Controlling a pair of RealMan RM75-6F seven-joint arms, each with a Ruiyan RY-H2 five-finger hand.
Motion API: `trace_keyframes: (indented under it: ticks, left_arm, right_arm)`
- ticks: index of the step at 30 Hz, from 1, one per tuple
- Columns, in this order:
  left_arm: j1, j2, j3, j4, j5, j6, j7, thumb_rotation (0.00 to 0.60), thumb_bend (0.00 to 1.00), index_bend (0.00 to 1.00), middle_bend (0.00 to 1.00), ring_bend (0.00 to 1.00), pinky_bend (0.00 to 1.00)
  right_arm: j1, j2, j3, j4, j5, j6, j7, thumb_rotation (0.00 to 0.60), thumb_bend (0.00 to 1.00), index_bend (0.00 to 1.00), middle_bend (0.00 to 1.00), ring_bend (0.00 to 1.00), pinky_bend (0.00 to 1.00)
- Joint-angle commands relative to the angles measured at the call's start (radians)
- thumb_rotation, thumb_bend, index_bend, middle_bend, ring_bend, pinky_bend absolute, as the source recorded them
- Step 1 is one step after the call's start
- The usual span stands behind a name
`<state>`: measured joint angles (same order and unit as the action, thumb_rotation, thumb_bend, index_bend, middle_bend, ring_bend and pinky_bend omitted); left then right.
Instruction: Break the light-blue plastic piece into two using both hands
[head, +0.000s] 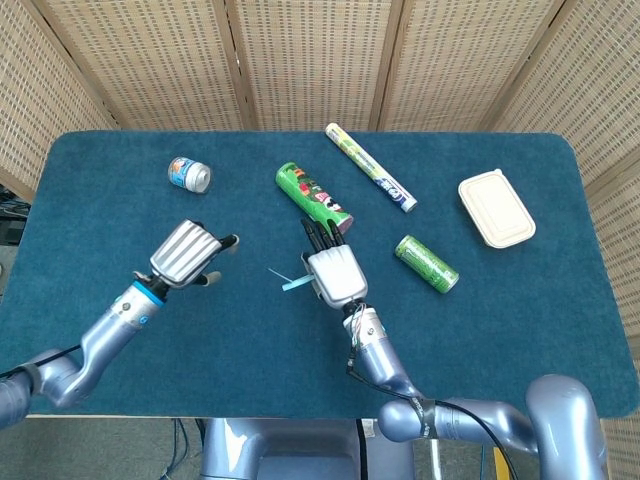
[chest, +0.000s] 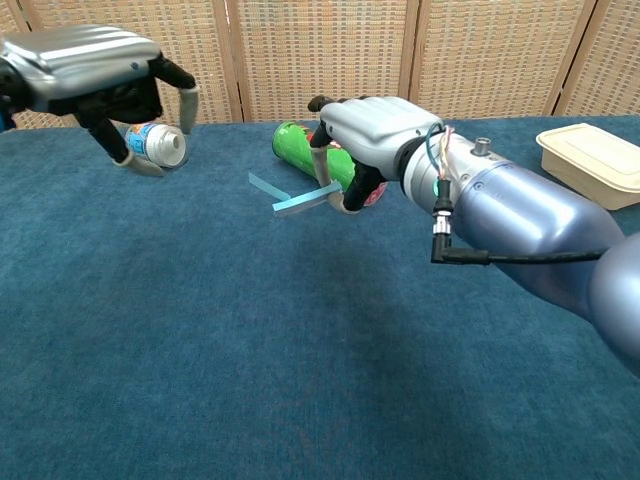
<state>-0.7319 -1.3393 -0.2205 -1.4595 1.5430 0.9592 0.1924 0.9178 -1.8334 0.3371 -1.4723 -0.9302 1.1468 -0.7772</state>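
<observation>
The light-blue plastic piece (head: 287, 282) (chest: 288, 198) is a thin bent strip held above the table near its middle. My right hand (head: 335, 273) (chest: 365, 135) pinches its right end, and the strip sticks out to the left. My left hand (head: 186, 253) (chest: 92, 85) hovers to the left of the strip, apart from it, fingers partly closed and holding nothing.
A green tube can (head: 314, 199) lies just behind my right hand. A small silver can (head: 188, 174) lies at the back left, a long slim tube (head: 370, 167), a green drink can (head: 427, 264) and a cream lidded box (head: 496, 208) to the right.
</observation>
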Motion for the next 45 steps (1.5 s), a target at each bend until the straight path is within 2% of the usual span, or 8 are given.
trace_keyframes:
  ticks: [1,4,9,18,26,45]
  left_arm:
    - [-0.041,-0.045,-0.007,0.001,-0.049,-0.047,0.017,0.600,0.17,0.49,0.97,0.84,0.71]
    - [-0.064,-0.087,-0.008,0.014,-0.080,-0.064,0.020,0.600,0.20,0.50,0.97,0.84,0.71]
    - [-0.088,-0.134,-0.013,0.048,-0.121,-0.079,0.005,0.600,0.31,0.52,0.97,0.84,0.71]
    - [-0.112,-0.175,0.006,0.098,-0.123,-0.073,-0.058,0.600,0.31,0.53,0.97,0.84,0.71]
    - [-0.118,-0.189,0.016,0.137,-0.082,-0.014,-0.114,0.600,0.31,0.53,0.97,0.84,0.71]
    - [-0.148,-0.214,0.024,0.153,-0.106,-0.031,-0.158,0.600,0.32,0.52,0.97,0.84,0.71]
  right_arm:
    - [0.001,0.005,0.000,-0.010,0.006,0.006,-0.008,0.600,0.54,0.62,0.00,0.00,0.00]
    - [0.003,0.007,-0.002,-0.016,0.010,0.011,-0.013,0.600,0.54,0.62,0.00,0.00,0.00]
    - [0.002,0.014,-0.002,-0.018,0.017,0.016,-0.011,0.600,0.57,0.62,0.00,0.00,0.00]
    - [-0.002,0.030,-0.009,-0.025,0.023,0.018,0.002,0.600,0.57,0.62,0.00,0.00,0.00]
    - [-0.006,0.038,-0.021,-0.029,0.017,0.025,0.007,0.600,0.57,0.62,0.00,0.00,0.00]
    - [-0.008,0.048,-0.026,-0.069,0.005,0.042,0.008,0.600,0.57,0.62,0.00,0.00,0.00]
